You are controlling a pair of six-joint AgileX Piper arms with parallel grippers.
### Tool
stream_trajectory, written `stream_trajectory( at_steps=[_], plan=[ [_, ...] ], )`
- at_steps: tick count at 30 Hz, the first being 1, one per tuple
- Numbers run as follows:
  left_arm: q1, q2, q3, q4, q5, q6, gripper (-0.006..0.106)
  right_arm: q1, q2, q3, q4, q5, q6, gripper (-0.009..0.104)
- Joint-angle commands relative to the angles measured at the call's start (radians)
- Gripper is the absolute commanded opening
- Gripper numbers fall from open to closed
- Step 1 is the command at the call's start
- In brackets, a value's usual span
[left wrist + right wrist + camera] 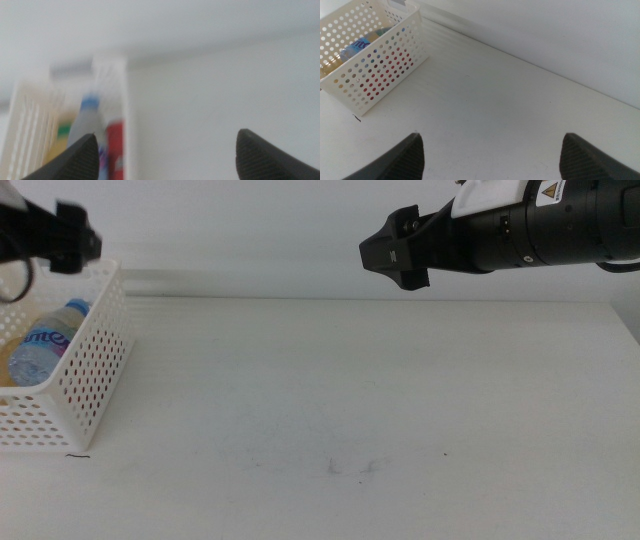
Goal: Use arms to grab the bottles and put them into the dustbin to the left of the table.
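Nearest the camera the bench (400, 400) is just bare white top with a couple of faint scuffs near the front edge, nothing standing on it that I can spot.

Over at the left edge sits the bin (95, 370), the white perforated basket. Everything the task cares about looks to be inside it: the water bottle (45, 340) lies on its side with the blue cap pointing to the back, the yellow bottle (61, 140) is next to it, and the can (115, 150) lies along the bin's right wall. You can see red through the holes in the right wrist view too. So I'd guess the job is basically finished.

The left gripper (165, 155) hangs above the bin's back left part, jaws spread wide with nothing between them, which fits having let something drop in. The left wrist view is blurry, so don't ask me for detail there.

Furthest back and high up, the right gripper (395, 252) hovers above the bench's far edge, well apart from the bin. In its own wrist view its jaws are wide and empty as well. It seems to be parked up there to stay out of the way, since there's nothing left on the bench to grab.
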Motion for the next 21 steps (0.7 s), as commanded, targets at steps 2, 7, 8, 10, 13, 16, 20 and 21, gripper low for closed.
stream_trajectory(
  at_steps=[2,7,8,10,13,16,20,21],
  plan=[
    [-0.081,-0.201,0.097,-0.011,-0.079,-0.005,0.094,-0.001,-0.006,0.007,-0.004,-0.009,-0.002,0.082],
    [-0.128,-0.394,0.19,-0.033,-0.09,-0.005,0.094,-0.001,-0.006,0.007,-0.004,-0.009,-0.002,0.082],
    [-0.128,-0.413,0.202,-0.042,-0.092,-0.007,0.094,-0.001,-0.006,0.007,-0.004,-0.009,-0.002,0.082],
    [-0.128,-0.446,0.219,-0.053,-0.092,-0.017,0.094,-0.001,-0.006,0.007,-0.004,-0.009,-0.002,0.082],
    [-0.128,-0.478,0.226,-0.068,-0.081,-0.025,0.094,-0.001,-0.006,0.007,-0.004,-0.009,-0.002,0.082],
    [-0.128,-0.492,0.228,-0.072,-0.089,-0.028,0.094,-0.001,-0.006,0.007,-0.004,-0.009,-0.002,0.082],
    [-0.128,-0.498,0.228,-0.072,-0.097,-0.028,0.094,-0.001,-0.006,0.007,-0.004,-0.009,-0.002,0.082],
    [-0.128,-0.498,0.228,-0.072,-0.097,-0.028,0.094,-0.001,-0.006,0.007,-0.004,-0.009,-0.002,0.082]
  ],
)
